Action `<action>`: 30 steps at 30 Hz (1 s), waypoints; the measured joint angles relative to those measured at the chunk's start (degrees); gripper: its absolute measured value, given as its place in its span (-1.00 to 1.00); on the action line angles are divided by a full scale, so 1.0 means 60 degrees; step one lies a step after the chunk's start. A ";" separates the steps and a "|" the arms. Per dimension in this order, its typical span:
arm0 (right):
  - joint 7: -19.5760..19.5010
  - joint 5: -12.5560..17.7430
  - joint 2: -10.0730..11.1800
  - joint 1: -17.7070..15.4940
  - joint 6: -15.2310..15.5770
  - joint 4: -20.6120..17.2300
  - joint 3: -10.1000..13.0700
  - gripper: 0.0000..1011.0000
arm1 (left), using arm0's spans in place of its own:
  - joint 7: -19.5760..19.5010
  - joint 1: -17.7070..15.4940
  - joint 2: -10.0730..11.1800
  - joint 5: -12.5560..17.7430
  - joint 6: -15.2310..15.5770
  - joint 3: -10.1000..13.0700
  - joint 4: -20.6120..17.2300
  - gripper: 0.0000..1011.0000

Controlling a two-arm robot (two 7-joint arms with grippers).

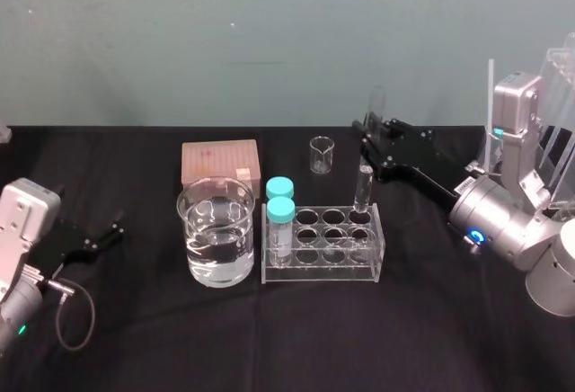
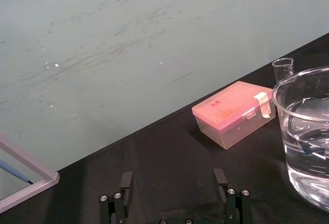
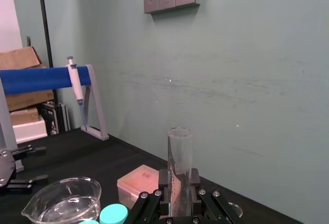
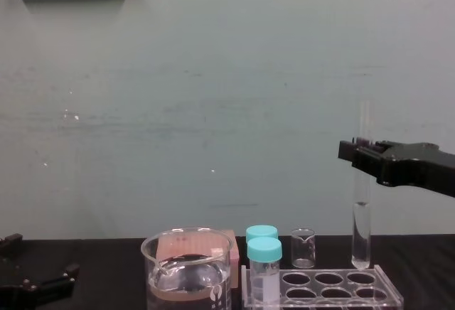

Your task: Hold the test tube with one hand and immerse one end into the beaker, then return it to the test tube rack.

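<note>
Surface: black table, teal wall.
Right hand: jaws pinch long clear glass test tube upright; I'd say for clean hole clearance.
Tube: tip just over clear acrylic rack, far-right hole.
Left gripper: parked left, jaws spread.

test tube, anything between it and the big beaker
Yes: two teal-capped vials in the test tube rack's left end stand between the test tube, held by the right gripper, and the beaker. Its bottom hangs below their caps, so it likely needs lifting. The left gripper rests far left.

Test tube btm in view below R fingers; beaker base cut by chest-view edge, pink box mostly behind it.
</note>
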 joint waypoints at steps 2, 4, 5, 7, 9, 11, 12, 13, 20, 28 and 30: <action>0.0018 -0.0038 -0.0031 0.0001 0.0002 0.0061 0.0001 -0.55 | 0.0000 0.0000 0.0000 0.0000 0.0000 0.0000 0.0000 0.98; 0.0027 -0.0061 -0.0050 0.0003 0.0003 0.0097 0.0001 -0.55 | 0.0000 0.0000 0.0000 0.0000 0.0000 0.0000 0.0000 0.98; 0.0034 -0.0078 -0.0069 0.0010 0.0002 0.0136 0.0001 -0.55 | 0.0000 0.0000 0.0000 -0.0001 0.0000 0.0000 0.0000 0.98; 0.0044 -0.0103 -0.0088 0.0019 0.0001 0.0177 -0.0001 -0.55 | 0.0000 0.0000 0.0000 0.0000 0.0000 0.0000 0.0000 0.98; 0.0060 -0.0137 -0.0119 0.0045 -0.0005 0.0247 -0.0009 -0.55 | 0.0000 0.0000 0.0000 0.0000 0.0000 0.0000 0.0000 0.98; 0.0079 -0.0163 -0.0150 0.0062 -0.0012 0.0313 -0.0014 -0.55 | 0.0000 0.0000 0.0000 -0.0001 0.0000 0.0000 0.0000 0.98; 0.0082 -0.0173 -0.0160 0.0070 -0.0012 0.0338 -0.0016 -0.55 | 0.0000 0.0001 0.0000 0.0000 0.0000 0.0000 0.0000 0.98; 0.0082 -0.0173 -0.0160 0.0070 -0.0012 0.0338 -0.0016 -0.55 | 0.0000 0.0001 0.0000 0.0000 0.0000 0.0000 0.0000 0.98; 0.0120 -0.0246 -0.0261 0.0137 0.0012 0.0541 -0.0069 -0.55 | 0.0000 0.0000 0.0000 0.0000 0.0000 0.0000 0.0000 0.98; 0.0133 -0.0386 -0.0316 0.0189 0.0047 0.0790 -0.0139 -0.55 | 0.0000 0.0000 0.0000 0.0000 0.0000 0.0000 0.0000 0.98; 0.0134 -0.0430 -0.0319 0.0193 0.0058 0.0838 -0.0147 -0.55 | 0.0000 0.0001 0.0000 0.0000 0.0000 0.0000 0.0000 0.98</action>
